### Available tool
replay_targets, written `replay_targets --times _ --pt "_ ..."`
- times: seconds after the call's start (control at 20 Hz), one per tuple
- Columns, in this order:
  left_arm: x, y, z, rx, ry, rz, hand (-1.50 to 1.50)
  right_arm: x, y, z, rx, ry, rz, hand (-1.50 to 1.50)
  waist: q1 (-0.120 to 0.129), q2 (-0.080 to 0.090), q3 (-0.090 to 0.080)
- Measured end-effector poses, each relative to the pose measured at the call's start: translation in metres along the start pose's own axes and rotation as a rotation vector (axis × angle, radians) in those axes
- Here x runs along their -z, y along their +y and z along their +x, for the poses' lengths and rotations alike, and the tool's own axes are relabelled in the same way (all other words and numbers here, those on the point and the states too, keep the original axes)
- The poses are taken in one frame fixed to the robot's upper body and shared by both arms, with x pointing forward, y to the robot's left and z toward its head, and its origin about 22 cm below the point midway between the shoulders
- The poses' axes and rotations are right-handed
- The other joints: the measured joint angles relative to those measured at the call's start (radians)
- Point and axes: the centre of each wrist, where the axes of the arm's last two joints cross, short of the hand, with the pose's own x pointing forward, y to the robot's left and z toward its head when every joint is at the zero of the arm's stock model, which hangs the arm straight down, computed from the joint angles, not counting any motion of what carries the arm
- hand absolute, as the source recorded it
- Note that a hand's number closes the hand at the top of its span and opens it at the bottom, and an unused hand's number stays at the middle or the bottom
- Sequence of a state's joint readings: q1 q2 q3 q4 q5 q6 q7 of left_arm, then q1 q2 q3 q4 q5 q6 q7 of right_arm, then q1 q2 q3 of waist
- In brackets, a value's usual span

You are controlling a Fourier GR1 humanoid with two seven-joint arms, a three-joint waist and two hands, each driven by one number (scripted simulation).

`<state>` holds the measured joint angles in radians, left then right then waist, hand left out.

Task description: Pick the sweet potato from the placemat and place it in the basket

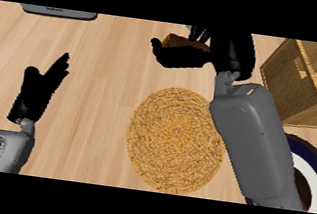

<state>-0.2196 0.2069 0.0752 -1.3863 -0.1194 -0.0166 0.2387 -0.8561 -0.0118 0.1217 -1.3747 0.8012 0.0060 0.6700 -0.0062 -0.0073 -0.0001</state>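
My right hand (187,55) is curled round the sweet potato (176,41), raised at twelve o'clock beyond the placemat (176,139). I'd carry it toward the basket (310,83) at three o'clock, clearing the rim before releasing. My left hand (38,90) rests open.

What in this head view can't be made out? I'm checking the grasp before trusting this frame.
- Sweet potato: only a small orange-brown patch shows; the right hand curls round the rest.
- Basket: its right side is cut off by the picture's edge; its inside is only partly visible.
- Plate: partly behind the right forearm and cut by the right edge.
- Grey object: cut by the top edge; unidentifiable.
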Motion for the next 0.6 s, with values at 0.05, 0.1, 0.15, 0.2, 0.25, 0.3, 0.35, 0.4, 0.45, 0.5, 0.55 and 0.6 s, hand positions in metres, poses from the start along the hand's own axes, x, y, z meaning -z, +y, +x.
replay_targets --times 0.05,0.1,0.15,0.2,0.25,0.3,0.35,0.4,0.45,0.5,0.55,0.6 --pt "0.002 -0.001 0.002 0.003 0.0 0.003 0.0 0.0 -0.013 0.006 0.005 -0.005 -0.022 1.5 -0.001 0.001 0.0" --pt "0.002 0.001 0.003 0.004 -0.003 0.004 0.0 0.0 -0.024 0.015 0.017 -0.005 -0.041 1.5 0.0 0.001 0.0" --pt "0.001 0.003 0.003 0.005 -0.005 -0.001 0.0 0.001 -0.036 0.021 0.027 -0.005 -0.062 1.5 0.002 0.002 0.0" --pt "-0.001 -0.001 0.001 0.004 -0.003 -0.001 0.0 0.002 -0.047 0.028 0.031 0.0 -0.079 1.5 0.003 0.002 0.0" --pt "0.001 -0.004 0.0 0.004 -0.002 -0.005 0.0 0.004 -0.059 0.035 0.038 0.004 -0.094 1.5 0.003 0.003 0.0" --pt "0.002 -0.004 0.0 0.003 -0.005 -0.004 0.0 0.004 -0.069 0.039 0.047 0.007 -0.108 1.5 0.004 0.003 0.0" --pt "0.001 -0.003 0.001 0.001 -0.006 -0.006 0.0 0.005 -0.079 0.044 0.05 0.015 -0.123 1.5 0.005 0.003 0.0" --pt "0.0 -0.005 0.001 0.002 -0.007 -0.006 0.0 0.007 -0.089 0.046 0.05 0.019 -0.133 1.5 0.006 0.004 0.0" --pt "-0.003 -0.005 -0.001 0.001 -0.007 -0.007 0.0 0.008 -0.098 0.05 0.051 0.026 -0.146 1.5 0.008 0.004 0.0" --pt "-0.002 -0.005 0.003 -0.001 -0.009 -0.006 0.0 0.008 -0.106 0.054 0.048 0.032 -0.156 1.5 0.008 0.004 0.0" --pt "-0.002 -0.008 0.003 -0.002 -0.009 -0.007 0.0 0.013 -0.112 0.054 0.05 0.042 -0.17 1.5 0.009 0.005 0.0" --pt "-0.001 -0.008 0.002 -0.002 -0.01 -0.012 0.0 0.017 -0.119 0.055 0.047 0.051 -0.186 1.5 0.01 0.006 0.0"
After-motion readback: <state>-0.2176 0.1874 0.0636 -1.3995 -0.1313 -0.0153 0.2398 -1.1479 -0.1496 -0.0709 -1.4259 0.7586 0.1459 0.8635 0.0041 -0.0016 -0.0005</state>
